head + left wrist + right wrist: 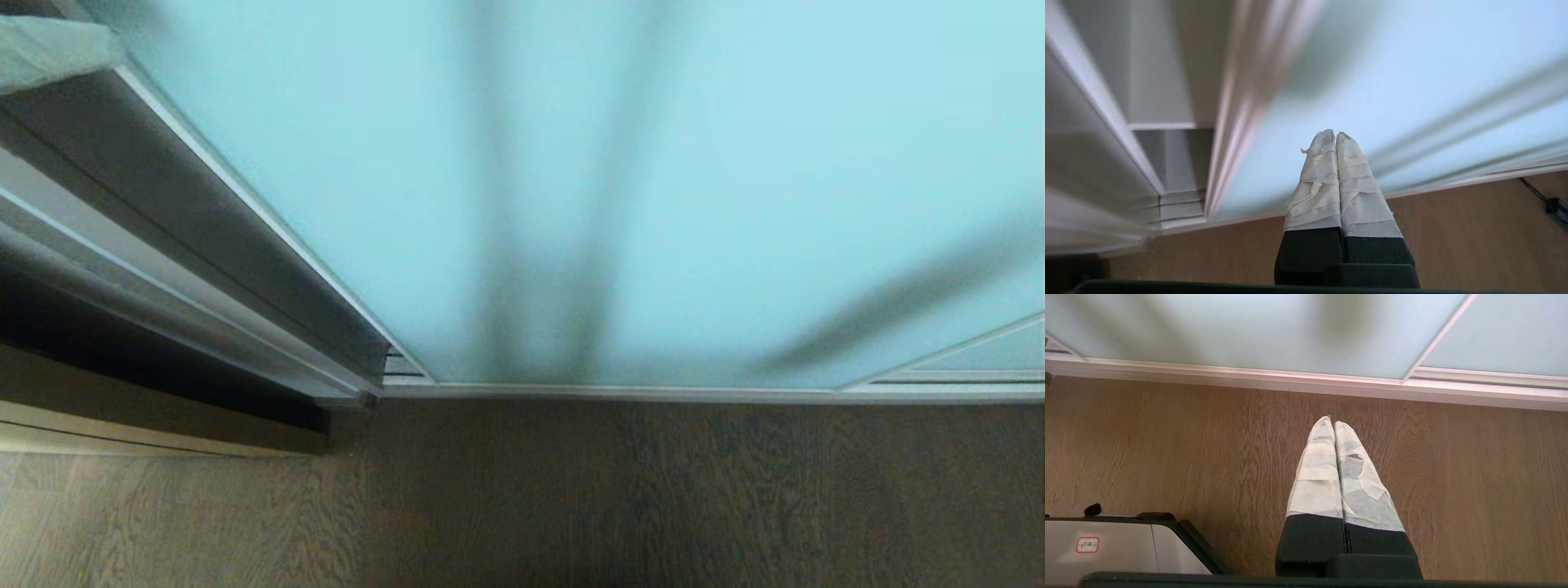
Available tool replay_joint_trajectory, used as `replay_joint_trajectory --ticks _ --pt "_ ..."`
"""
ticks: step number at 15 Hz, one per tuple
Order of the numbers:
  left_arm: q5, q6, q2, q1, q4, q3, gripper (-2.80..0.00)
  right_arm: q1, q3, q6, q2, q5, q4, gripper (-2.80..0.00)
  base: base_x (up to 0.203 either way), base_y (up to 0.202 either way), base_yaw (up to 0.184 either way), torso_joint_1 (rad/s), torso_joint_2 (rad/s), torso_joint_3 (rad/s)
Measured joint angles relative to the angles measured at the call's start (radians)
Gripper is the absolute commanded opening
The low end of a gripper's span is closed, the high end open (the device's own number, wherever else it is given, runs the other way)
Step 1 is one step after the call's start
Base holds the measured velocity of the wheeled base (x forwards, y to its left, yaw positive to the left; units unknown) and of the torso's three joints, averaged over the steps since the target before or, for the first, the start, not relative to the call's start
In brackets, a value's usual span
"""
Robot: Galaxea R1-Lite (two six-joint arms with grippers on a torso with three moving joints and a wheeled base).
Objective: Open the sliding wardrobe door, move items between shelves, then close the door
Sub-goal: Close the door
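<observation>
The sliding wardrobe door (653, 204) is a frosted pale-blue glass panel that fills most of the head view, and only my left fingertips show there, at the top-left corner. My left gripper (1335, 134) is shut and empty, its taped fingertips close in front of the glass (1412, 81), a little way from the door's silver edge frame (1229, 134). Beside that edge, white wardrobe interior shows with one of the shelves (1161, 126). My right gripper (1331, 421) is shut and empty, hanging over the wood floor short of the door (1249, 330). The items are hidden.
Wood floor (653, 506) runs up to the silver bottom track (653, 392). A second glass panel (996, 351) overlaps at the far right. The grey wardrobe side (204, 245) stands at the left. A black cable and plug (1555, 206) lie on the floor. My white base (1106, 547) is near the right arm.
</observation>
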Motion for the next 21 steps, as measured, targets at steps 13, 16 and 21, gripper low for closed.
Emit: replay_joint_trajectory --ticks 13,16,21 --pt "0.001 0.007 -0.138 0.124 0.089 0.057 -2.80 0.000 0.000 0.000 0.000 0.000 0.000 -2.80 0.000 0.000 0.000 0.000 0.00 0.000" --pt "0.000 0.010 -0.142 0.226 0.089 0.071 -2.80 0.000 0.000 0.000 0.000 0.000 0.000 -2.80 0.000 0.000 0.000 0.000 0.00 0.000" --pt "0.000 0.011 -0.206 0.354 0.090 0.161 -2.80 0.000 0.000 0.000 0.000 0.000 0.000 -2.80 0.000 0.000 0.000 0.000 0.00 0.000"
